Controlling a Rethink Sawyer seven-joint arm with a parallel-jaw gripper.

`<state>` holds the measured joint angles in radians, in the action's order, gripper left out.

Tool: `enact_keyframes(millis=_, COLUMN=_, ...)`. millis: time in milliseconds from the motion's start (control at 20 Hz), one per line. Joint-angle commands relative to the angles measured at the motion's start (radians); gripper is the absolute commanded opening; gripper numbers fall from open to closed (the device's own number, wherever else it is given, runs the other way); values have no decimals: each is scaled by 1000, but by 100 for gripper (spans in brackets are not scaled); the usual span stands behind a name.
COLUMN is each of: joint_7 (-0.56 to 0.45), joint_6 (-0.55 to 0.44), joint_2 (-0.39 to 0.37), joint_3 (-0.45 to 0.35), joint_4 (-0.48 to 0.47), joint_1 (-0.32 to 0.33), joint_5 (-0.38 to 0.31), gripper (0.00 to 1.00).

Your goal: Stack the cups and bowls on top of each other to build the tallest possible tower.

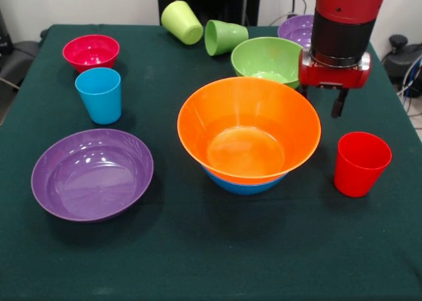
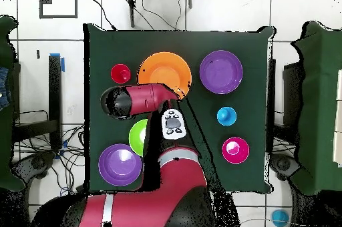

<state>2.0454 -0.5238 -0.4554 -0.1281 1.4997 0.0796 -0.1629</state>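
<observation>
Nearest the camera and well off to the claw's (image 1: 323,102) side lies one purple bowl (image 1: 92,174), wide, shallow and upright on the green bench (image 1: 198,261). Just in front of the claw stands the red cup (image 1: 361,163), mouth up. Close beside the claw sits the tower (image 1: 249,136) so far: the orange bowl (image 1: 249,131) nested in the blue bowl (image 1: 241,184), of which only the lower edge shows.

The claw hangs above the bench between the orange bowl and the red cup, holding nothing. One dark finger (image 1: 339,102) points down, but you cannot tell how far the claw is spread.

Across the tower from it stand the sky blue cup (image 1: 99,95) and, farther back, the small red bowl (image 1: 91,51). Just behind the claw is the green bowl (image 1: 267,59); beyond that the green cup (image 1: 224,37) and yellow-green cup (image 1: 182,22) lie tipped on their sides, and the second purple bowl (image 1: 298,29) peeks out behind the arm.

All of this looks like light, stiff, glossy plastic, so expect it to slip. For bowls, pinch the rim wall. For upright cups, grip over the lip, where the taper is widest. The toppled cups may roll when touched.
</observation>
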Motion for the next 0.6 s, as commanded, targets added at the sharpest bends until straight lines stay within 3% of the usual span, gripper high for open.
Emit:
enact_keyframes(millis=50, joint_7=105, joint_6=94, joint_2=49, joint_3=-29, joint_4=12, joint_1=-11, joint_5=-4, gripper=100)
enact_keyframes(millis=300, joint_7=125, joint_6=182, joint_2=54, joint_3=-20, joint_4=82, joint_1=-33, joint_5=-32, gripper=100)
enact_keyframes(millis=600, joint_7=149, joint_6=309, joint_2=-35, joint_3=26, joint_4=283, joint_1=-88, joint_5=-71, gripper=100)
